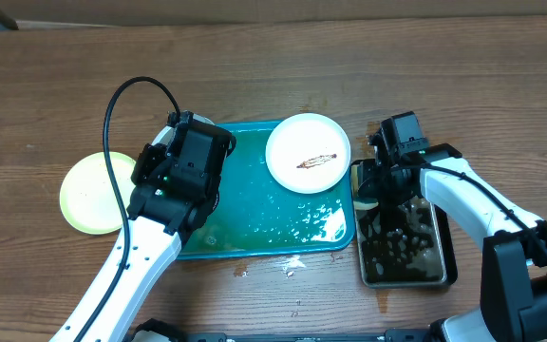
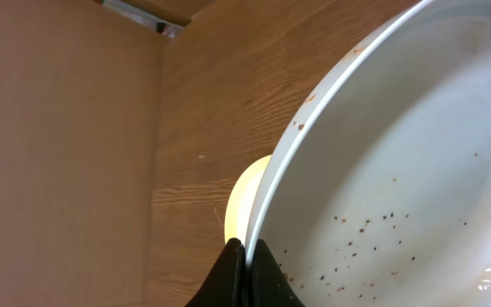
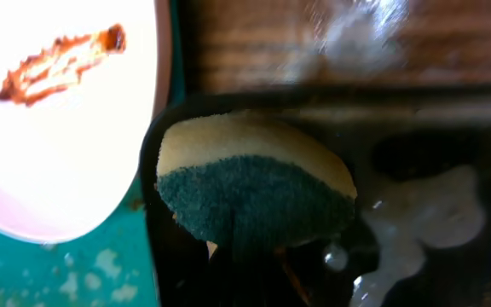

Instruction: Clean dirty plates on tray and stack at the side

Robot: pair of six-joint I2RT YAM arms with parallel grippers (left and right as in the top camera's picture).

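My left gripper (image 2: 247, 263) is shut on the rim of a white plate (image 2: 399, 170) speckled with brown crumbs. In the overhead view this gripper (image 1: 186, 163) hangs over the left end of the teal tray (image 1: 245, 223) and hides that plate. A pale yellow-green plate (image 1: 91, 193) lies on the table left of the tray; it also shows in the left wrist view (image 2: 244, 200). A white plate with a brown smear (image 1: 308, 153) sits at the tray's back right corner. My right gripper (image 1: 387, 190) is shut on a yellow and green sponge (image 3: 254, 183) over the black tray.
The narrow black tray (image 1: 440, 275) stands right of the teal tray and holds dark water with foam (image 3: 424, 213). The teal tray's floor is wet and soapy. Water drops lie on the table in front of the tray (image 1: 288, 266).
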